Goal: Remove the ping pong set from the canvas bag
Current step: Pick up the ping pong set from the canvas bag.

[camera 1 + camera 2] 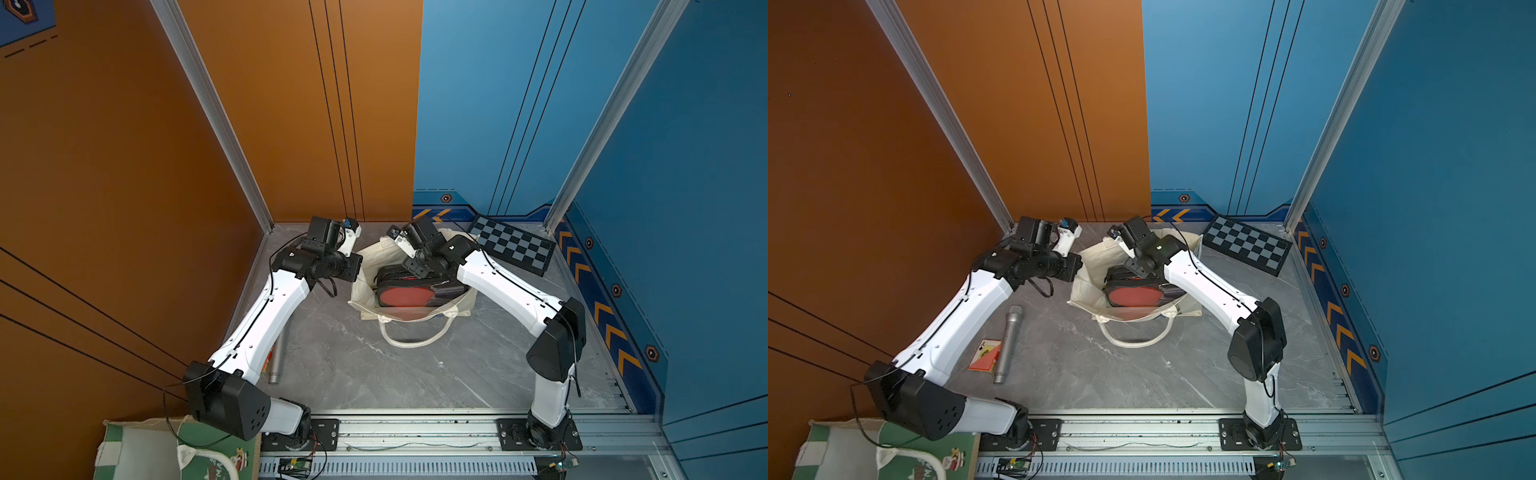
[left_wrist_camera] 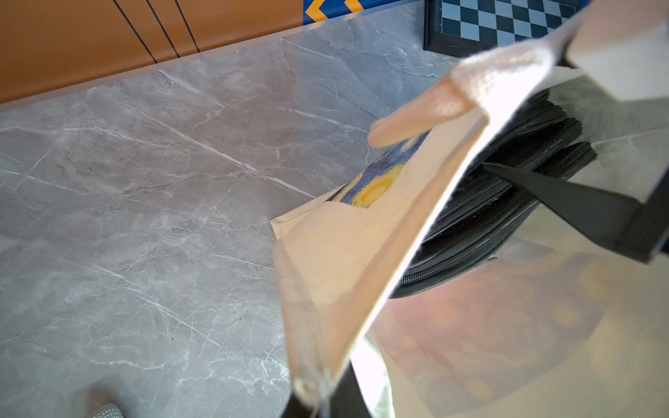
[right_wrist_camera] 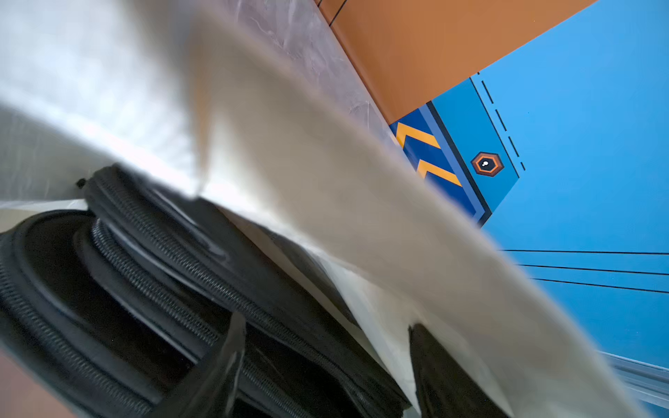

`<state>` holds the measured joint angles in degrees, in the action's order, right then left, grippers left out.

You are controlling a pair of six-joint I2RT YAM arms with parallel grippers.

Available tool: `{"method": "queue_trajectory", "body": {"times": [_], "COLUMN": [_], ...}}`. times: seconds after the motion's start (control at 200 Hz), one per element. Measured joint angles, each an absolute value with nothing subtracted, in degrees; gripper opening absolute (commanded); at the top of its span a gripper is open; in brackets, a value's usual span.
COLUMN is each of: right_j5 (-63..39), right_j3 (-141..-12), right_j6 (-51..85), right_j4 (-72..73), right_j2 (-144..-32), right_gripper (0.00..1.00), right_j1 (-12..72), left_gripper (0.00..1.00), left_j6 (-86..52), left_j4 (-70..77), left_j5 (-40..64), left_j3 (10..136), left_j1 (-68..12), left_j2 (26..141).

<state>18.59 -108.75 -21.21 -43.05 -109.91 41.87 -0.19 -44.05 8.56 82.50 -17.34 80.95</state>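
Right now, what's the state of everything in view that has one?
canvas bag: standing, mouth open
ping pong set: inside the bag
left gripper: shut on the bag's rim
right gripper: open, over the bag's far side
microphone: lying on its side
chessboard: lying flat

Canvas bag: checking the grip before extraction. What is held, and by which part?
The left gripper is shut on the canvas bag, pinching its top rim. The right gripper is open over the ping pong set inside, gripping nothing.
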Motion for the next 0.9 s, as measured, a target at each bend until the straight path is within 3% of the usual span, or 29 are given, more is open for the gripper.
{"method": "queue_trajectory", "body": {"times": [0.34,0.901], "right_j5": [13.47,16.19], "right_j3": [-109.19,-105.25], "right_j6": [-23.42,-27.79], "right_j4": [-44.64,-48.29], "right_j2": [-110.89,-110.72], "right_gripper": [0.73,0.71], "right_j1": [40.47,37.54], "left_gripper": [0.00,0.00], "left_j6": [-0.21,-0.32], "left_j4": [-44.66,-45.69], "left_j5": [7.70,7.66], "left_j3": [85.14,89.17], "left_j1": [-17.65,-17.30], "left_j2": [82.70,85.45]}}
